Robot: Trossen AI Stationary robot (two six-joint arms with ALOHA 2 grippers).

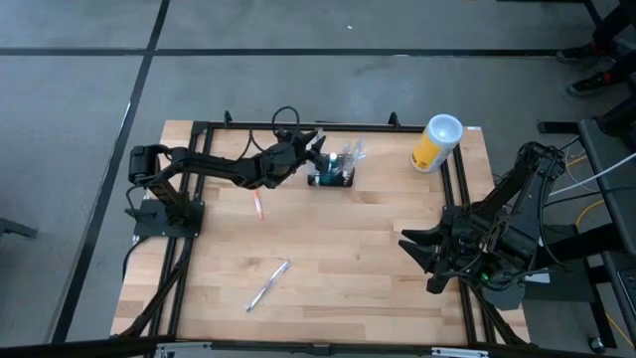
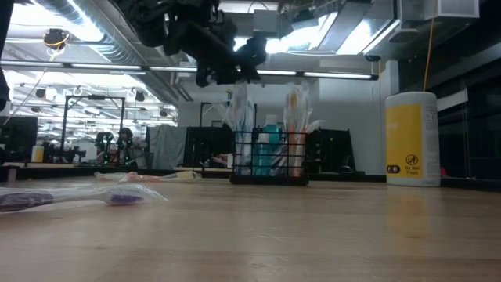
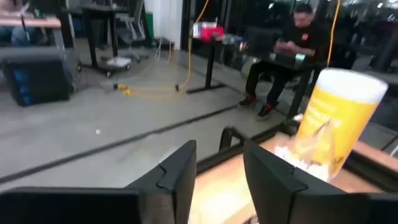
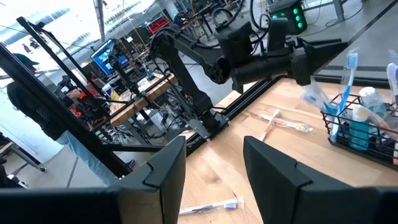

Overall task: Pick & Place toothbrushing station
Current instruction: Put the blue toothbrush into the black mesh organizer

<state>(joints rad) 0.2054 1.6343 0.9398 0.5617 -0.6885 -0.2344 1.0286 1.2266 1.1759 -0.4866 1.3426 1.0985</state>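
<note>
The toothbrushing station (image 1: 331, 177) is a small black wire-mesh caddy near the table's far edge. Toothbrushes and a blue tube stand upright in it (image 2: 270, 160) (image 4: 367, 134). My left gripper (image 1: 318, 142) hovers just above the station's left end (image 2: 243, 59). Its fingers are open with nothing between them (image 3: 217, 174). A clear-wrapped toothbrush (image 4: 313, 96) stands in the caddy just below them. My right gripper (image 1: 409, 249) waits open (image 4: 214, 168) above the table's right side.
A yellow canister with a white lid (image 1: 437, 144) (image 3: 339, 115) stands right of the station. A wrapped toothbrush (image 1: 268, 285) lies near the front, and an orange one (image 1: 258, 205) lies left of centre. A black frame rail edges the table. A person (image 3: 292, 43) sits beyond it.
</note>
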